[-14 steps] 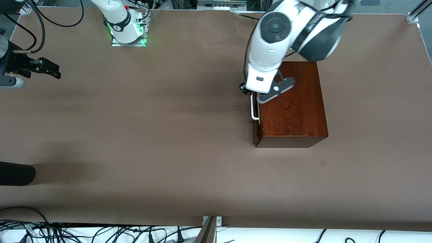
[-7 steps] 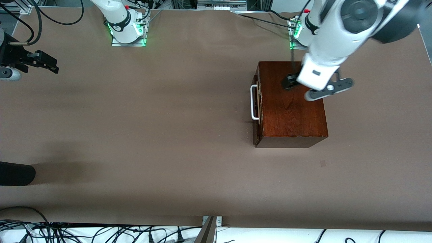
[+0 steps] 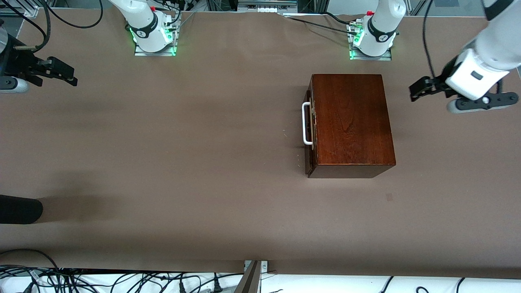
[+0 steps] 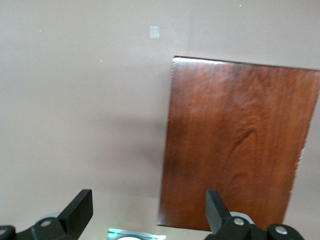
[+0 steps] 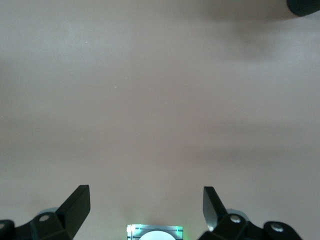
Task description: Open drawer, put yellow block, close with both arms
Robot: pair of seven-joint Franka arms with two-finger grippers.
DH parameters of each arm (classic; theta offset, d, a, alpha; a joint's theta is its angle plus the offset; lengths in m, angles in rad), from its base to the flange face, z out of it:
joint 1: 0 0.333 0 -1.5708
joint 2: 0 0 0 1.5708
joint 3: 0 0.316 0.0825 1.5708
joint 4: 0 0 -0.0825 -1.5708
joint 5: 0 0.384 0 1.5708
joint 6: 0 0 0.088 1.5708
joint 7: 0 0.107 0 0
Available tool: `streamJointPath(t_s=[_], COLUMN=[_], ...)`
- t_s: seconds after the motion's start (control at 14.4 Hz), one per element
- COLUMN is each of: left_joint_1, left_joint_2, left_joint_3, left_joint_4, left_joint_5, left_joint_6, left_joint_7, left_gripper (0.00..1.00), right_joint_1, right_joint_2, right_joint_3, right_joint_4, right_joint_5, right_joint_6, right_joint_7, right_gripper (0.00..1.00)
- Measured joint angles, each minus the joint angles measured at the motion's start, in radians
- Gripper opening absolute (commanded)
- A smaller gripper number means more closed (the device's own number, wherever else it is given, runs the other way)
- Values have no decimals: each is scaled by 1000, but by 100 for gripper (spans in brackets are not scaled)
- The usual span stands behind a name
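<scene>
The table (image 3: 203, 142), covered in plain brown sheet, fills the front view. Both arms are drawn well away from the work. The left arm (image 3: 488, 53) hangs at about two o'clock from the table's centre and the right arm (image 3: 8, 65) at about ten o'clock.

The box (image 3: 350, 122) sits at roughly three o'clock from centre. Its drawer (image 3: 308, 158) faces nine o'clock and is pushed in, or very nearly so. The white handle (image 3: 304, 124) is untouched.

The left gripper (image 3: 414, 92) hovers over bare table at the box's three o'clock, jaws spread wide and empty. The right gripper (image 3: 70, 79) is over the table's edge at the right arm's end, also spread wide and empty; that arm waits.

The block is nowhere in view, neither on the table nor in a gripper. The likeliest reading is that it lies inside the shut drawer and the task is at its end. If so, the next move calls only for checking that the drawer front sits flush, with a light push from both grippers if a gap remains.

In the room, green-lit bases (image 3: 154, 36) stand at twelve o'clock and cables (image 3: 122, 280) tangle at six. A dark shape (image 3: 20, 209) pokes in at eight, and a small pale patch (image 3: 389, 197) marks the sheet.
</scene>
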Motion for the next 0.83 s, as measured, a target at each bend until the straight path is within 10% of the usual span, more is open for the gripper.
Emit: streamJointPath(t_s=[0.83], left_joint_1=[-2], left_joint_2=[-27], left_joint_3=[15], left_joint_4=[-38], left_joint_5=[0], left_joint_6=[9], left_joint_7=[29], left_gripper=[100], right_joint_1=[1], right_joint_2=[0], right_joint_3=[32], right_joint_4=[-48], right_joint_5=[2], right_joint_6=[41], right_joint_7=[-19], right_gripper=[100])
